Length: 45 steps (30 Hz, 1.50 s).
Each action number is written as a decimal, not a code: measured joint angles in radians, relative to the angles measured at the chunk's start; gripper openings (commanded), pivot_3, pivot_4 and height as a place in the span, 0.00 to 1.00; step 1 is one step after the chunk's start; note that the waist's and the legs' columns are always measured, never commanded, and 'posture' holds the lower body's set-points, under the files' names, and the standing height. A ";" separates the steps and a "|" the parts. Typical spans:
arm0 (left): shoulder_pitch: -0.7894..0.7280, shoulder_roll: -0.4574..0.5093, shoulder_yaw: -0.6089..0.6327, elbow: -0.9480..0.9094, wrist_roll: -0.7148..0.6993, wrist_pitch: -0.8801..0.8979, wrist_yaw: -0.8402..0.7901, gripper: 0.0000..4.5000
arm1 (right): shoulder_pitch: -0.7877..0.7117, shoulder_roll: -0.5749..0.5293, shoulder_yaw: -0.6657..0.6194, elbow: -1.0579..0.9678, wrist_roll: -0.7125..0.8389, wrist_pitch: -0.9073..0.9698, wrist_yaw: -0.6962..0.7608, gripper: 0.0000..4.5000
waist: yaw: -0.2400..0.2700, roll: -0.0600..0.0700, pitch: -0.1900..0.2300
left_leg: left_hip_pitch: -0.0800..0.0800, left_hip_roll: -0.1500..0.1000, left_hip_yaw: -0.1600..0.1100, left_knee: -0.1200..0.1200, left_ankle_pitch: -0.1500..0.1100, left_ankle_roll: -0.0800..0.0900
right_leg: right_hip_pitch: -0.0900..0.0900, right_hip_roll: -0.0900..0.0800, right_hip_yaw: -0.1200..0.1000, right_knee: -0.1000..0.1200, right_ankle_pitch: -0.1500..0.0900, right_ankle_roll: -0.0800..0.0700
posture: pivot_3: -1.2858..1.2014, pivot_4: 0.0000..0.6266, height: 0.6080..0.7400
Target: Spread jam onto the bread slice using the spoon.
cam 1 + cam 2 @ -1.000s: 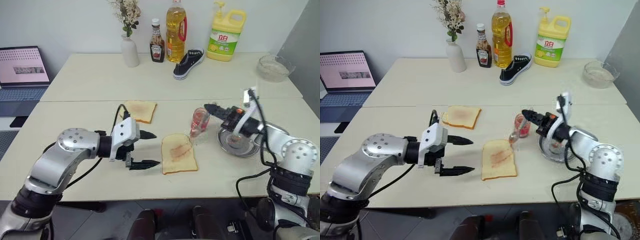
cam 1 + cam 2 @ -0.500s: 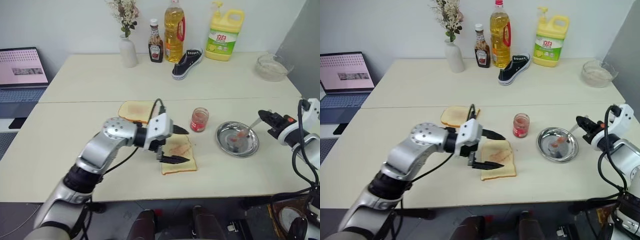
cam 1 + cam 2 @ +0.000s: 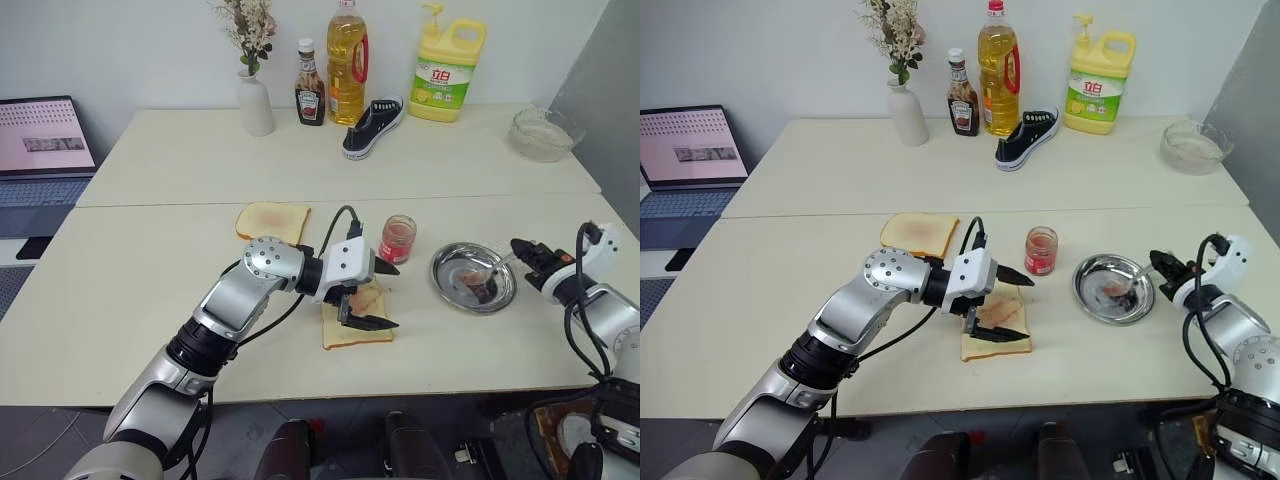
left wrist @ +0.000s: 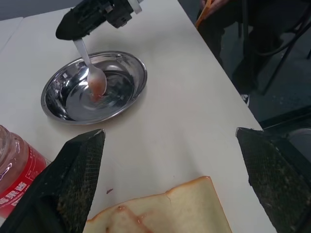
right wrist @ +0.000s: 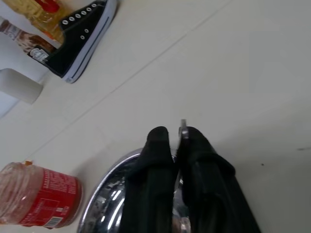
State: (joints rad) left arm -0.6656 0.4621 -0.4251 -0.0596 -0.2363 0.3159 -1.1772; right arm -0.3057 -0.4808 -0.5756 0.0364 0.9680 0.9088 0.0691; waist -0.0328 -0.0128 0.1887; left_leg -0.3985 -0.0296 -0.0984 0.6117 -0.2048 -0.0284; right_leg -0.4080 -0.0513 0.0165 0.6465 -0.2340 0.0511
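Left wrist view: right jaws [image 4: 77,30] pinch the spoon [image 4: 92,73] over the steel dish [image 4: 129,65]; left jaws [image 3: 385,295] gape empty.

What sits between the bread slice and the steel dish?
The jam jar stands slightly behind that stretch; otherwise bare tabletop separates bread slice and dish, per both eye views.

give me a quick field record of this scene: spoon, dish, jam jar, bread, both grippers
spoon: small silver metal spoon, jam-smeared bowl down in the dish, handle between the right gripper's fingers
dish: round shiny steel dish, right of the jar
jam jar: small clear glass jar of red jam, upright, lid off
bread: pale square bread slice with red jam streaks, flat on the table
left gripper: open, above the bread
right gripper: pinching the spoon handle over the dish rim
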 measured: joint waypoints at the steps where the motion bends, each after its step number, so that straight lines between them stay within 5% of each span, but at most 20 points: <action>1: 0.000 0.001 0.001 0.000 0.000 0.000 0.001 1.00 | 0.000 0.000 0.000 0.016 -0.005 -0.001 0.001 0.36 | 0.000 0.000 0.000 | 0.000 0.000 0.000 0.000 0.000 0.000 | 0.000 0.000 0.000 0.000 0.000 0.000 | 0.52 0.24 1.00; 9: 0.001 0.003 0.003 -0.001 -0.001 0.005 0.008 1.00 | -0.031 -0.024 -0.001 0.050 -0.006 -0.002 0.033 0.99 | 0.001 0.000 0.000 | 0.000 0.000 0.000 0.000 0.000 0.000 | 0.000 0.000 0.000 0.000 0.000 0.000 | 0.52 0.24 1.00; 25: 0.024 0.036 0.062 -0.007 -0.003 0.011 0.008 1.00 | -0.035 -0.109 0.012 0.047 -0.011 0.080 0.102 1.00 | 0.001 0.000 0.000 | 0.000 0.000 0.000 0.000 0.000 0.000 | 0.000 0.000 0.000 0.000 0.000 0.000 | 0.52 0.24 1.00; 32: 0.033 0.093 0.131 -0.015 -0.006 0.052 0.031 1.00 | -0.060 -0.260 0.021 0.046 -0.092 0.072 0.165 1.00 | 0.000 0.000 0.000 | 0.000 0.000 0.000 0.000 0.000 0.000 | 0.000 0.000 0.000 0.000 0.000 0.000 | 0.52 0.24 1.00; 37: 0.081 0.211 0.210 -0.048 -0.029 0.112 0.031 1.00 | -0.059 -0.464 0.168 -0.009 -0.215 0.027 0.338 1.00 | -0.003 0.001 0.001 | 0.000 0.000 0.000 0.000 0.000 0.000 | -0.001 0.000 -0.001 0.000 0.000 0.000 | 0.52 0.24 1.00; 42: 0.105 0.371 0.323 -0.027 -0.037 0.134 0.009 1.00 | 0.042 -0.696 0.312 -0.217 -0.290 -0.079 0.665 1.00 | -0.001 0.001 0.001 | 0.000 0.003 -0.001 0.000 0.000 0.000 | 0.000 0.000 -0.002 -0.001 0.000 0.000 | 0.52 0.24 1.00; 45: 0.153 0.456 0.379 -0.015 -0.041 0.138 -0.015 1.00 | 0.070 -0.743 0.348 -0.331 -0.278 -0.108 0.826 1.00 | -0.002 0.000 0.001 | 0.000 0.006 0.000 0.000 0.000 0.000 | 0.000 -0.001 -0.002 -0.001 0.000 0.000 | 0.52 0.24 1.00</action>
State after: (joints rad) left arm -0.5121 0.9177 -0.0465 -0.0743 -0.2776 0.4536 -1.1926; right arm -0.2360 -1.2241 -0.2273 -0.2945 0.6905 0.8012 0.8953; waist -0.0348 -0.0126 0.1899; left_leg -0.3988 -0.0238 -0.0988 0.6118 -0.2051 -0.0288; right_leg -0.4084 -0.0519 0.0148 0.6452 -0.2344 0.0514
